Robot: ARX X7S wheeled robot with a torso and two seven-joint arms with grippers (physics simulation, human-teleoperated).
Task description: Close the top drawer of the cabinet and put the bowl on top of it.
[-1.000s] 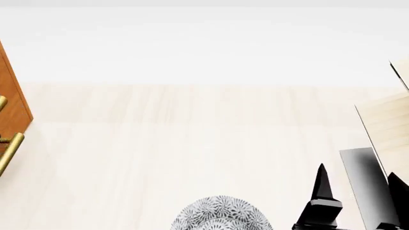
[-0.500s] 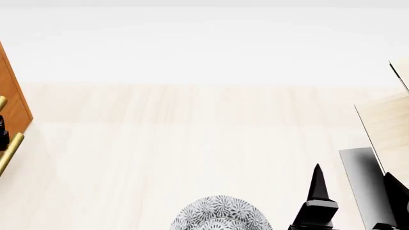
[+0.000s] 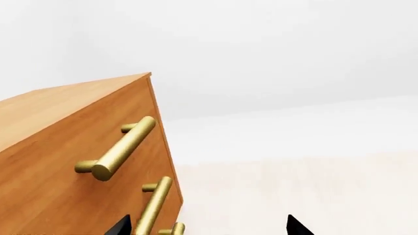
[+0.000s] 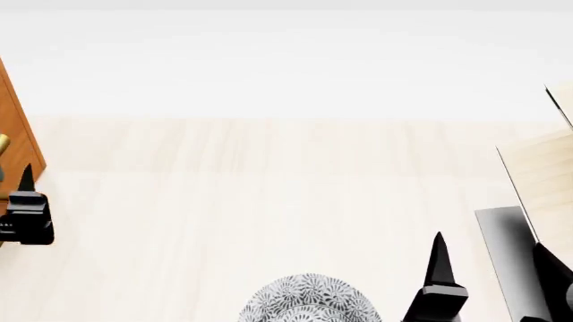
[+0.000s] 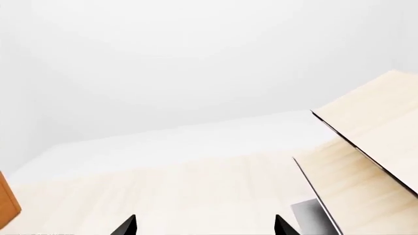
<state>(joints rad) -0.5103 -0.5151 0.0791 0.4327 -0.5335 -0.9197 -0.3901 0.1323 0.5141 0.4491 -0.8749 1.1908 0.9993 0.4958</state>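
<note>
- Cabinet [image 3: 72,147]: orange-brown wood, visible at the left edge of the head view [image 4: 13,127]. The left wrist view shows its front face and a slice of its top surface. It stands on the pale wood-grain floor [image 4: 268,201].
- Plywood structure [image 4: 541,181]: pale panels at the right edge of the head view, with a grey plate at its foot. It stands just beside the right gripper.
- Top drawer [image 3: 58,161]: uppermost front of the cabinet, carrying a brass bar handle [image 3: 121,149]. A second like handle [image 3: 154,205] sits on the front below it. Whether the drawer is flush or ajar cannot be determined.
- Bowl [image 4: 309,300]: white with grey floral pattern, on the floor at the bottom centre of the head view. It lies near the right gripper, on that gripper's left, and well apart from the left gripper and the cabinet.
- Left gripper [image 3: 209,227]: fingertips spread wide, nothing between them. It sits just in front of the cabinet face near the lower handle; contact cannot be determined.
- Right gripper [image 5: 203,226]: fingertips spread wide, nothing held, touching nothing visible.
</note>
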